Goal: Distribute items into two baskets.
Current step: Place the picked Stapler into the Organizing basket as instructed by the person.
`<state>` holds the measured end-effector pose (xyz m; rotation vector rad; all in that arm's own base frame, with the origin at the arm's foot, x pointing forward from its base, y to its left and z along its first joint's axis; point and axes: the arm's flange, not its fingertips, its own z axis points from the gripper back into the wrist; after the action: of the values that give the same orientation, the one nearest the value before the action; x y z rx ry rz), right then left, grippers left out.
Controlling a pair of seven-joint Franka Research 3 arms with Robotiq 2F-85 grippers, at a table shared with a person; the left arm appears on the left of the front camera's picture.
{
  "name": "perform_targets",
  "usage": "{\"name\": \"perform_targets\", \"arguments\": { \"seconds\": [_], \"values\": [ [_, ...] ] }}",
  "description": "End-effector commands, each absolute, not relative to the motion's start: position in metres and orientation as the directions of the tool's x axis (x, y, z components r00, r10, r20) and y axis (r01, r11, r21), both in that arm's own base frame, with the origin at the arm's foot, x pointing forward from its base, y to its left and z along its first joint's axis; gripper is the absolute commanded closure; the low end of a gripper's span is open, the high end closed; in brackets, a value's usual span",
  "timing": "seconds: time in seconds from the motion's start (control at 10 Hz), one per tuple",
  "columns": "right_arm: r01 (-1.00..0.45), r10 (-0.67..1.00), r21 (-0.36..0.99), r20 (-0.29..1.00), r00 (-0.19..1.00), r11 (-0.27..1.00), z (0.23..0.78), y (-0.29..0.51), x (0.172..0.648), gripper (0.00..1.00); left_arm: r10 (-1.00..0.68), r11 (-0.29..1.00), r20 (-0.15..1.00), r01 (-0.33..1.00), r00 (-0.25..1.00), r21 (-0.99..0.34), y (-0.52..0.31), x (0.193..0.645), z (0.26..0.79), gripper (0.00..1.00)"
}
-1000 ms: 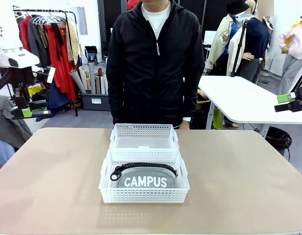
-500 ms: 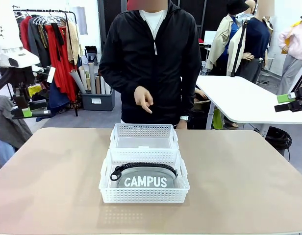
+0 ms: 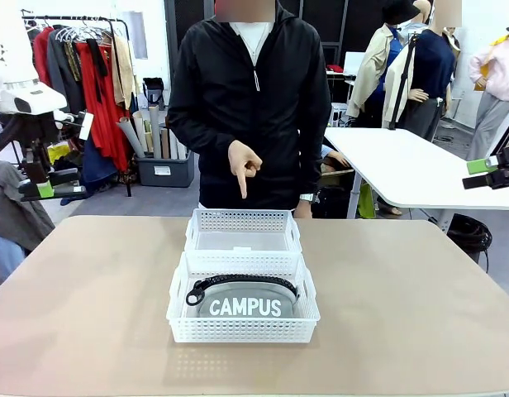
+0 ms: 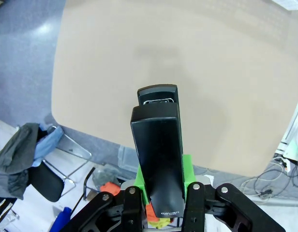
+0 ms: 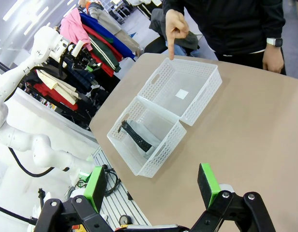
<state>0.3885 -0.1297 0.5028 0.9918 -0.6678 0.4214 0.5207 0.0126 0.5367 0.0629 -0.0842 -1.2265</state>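
Person's hand [image 3: 243,165] raised, now pointing down; L claw [image 4: 161,186] clamps stapler [image 4: 157,150]; R claw [image 5: 151,186] wide open, empty.

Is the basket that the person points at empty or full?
Empty: the far basket shows only its bare base; the pouch lies in the near one.

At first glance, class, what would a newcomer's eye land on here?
The grey CAMPUS pouch lying in the near white basket at mid-table. Behind it, the person's hand points down at the far basket. Off to the table's left, the left claw grips a black stapler.
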Motion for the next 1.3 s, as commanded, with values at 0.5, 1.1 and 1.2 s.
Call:
{"name": "perform_targets", "arguments": {
  "seconds": [0.5,1.1,1.2],
  "values": [
    [-0.609,0.028,0.623,0.688,0.725,0.491,0.504,-0.129,0.388,0.0,-0.938,0.348,0.031,0.932,0.346,0.1,0.014,0.522,0.54,1.0],
    [-0.609,0.028,0.623,0.688,0.725,0.491,0.504,-0.129,0.388,0.0,-0.955,0.296,0.053,0.949,0.292,0.105,-0.007,0.537,0.541,1.0],
    [-0.609,0.028,0.623,0.688,0.725,0.491,0.504,-0.129,0.388,0.0,-0.965,0.26,0.054,0.96,0.256,0.102,-0.02,0.544,0.542,1.0]
  ]
}}
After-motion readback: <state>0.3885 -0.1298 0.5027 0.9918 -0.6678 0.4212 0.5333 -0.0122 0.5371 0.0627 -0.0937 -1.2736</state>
